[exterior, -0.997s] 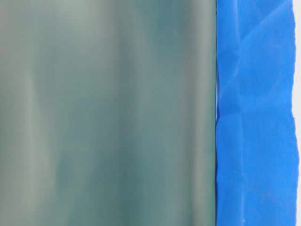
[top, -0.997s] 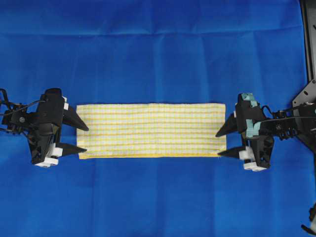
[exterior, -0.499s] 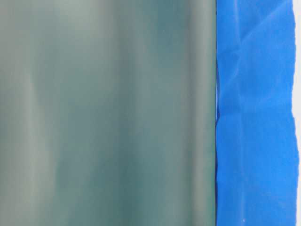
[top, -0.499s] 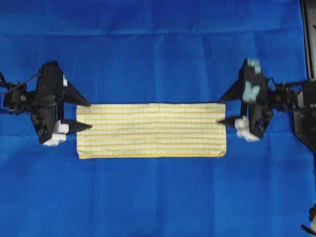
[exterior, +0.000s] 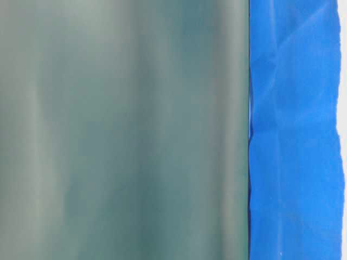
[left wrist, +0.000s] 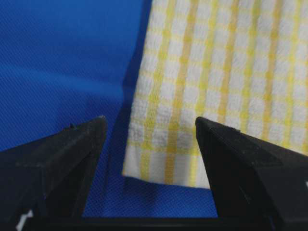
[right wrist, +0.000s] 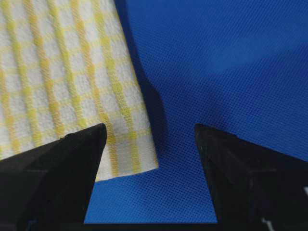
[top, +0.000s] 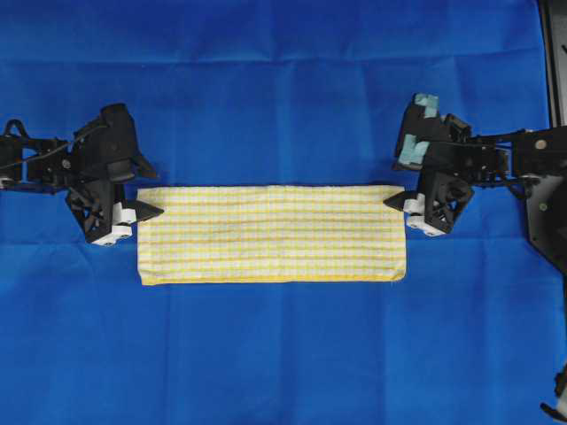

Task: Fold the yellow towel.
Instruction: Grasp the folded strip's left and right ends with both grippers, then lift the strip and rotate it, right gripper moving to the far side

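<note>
The yellow towel [top: 272, 234] lies flat on the sheet [top: 283, 88], an end effector at each far corner.

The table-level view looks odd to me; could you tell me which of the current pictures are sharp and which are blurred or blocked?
Table-level view: mostly filled by a blurred grey-green surface, only a creased strip of blue sheet sharp at the right. Overhead view: evenly lit and sharp, showing the yellow towel whole. Both wrist views: the towel's weave is crisp, its corner casts a dark shadow on the sheet, and the near black fingers look slightly soft.
</note>
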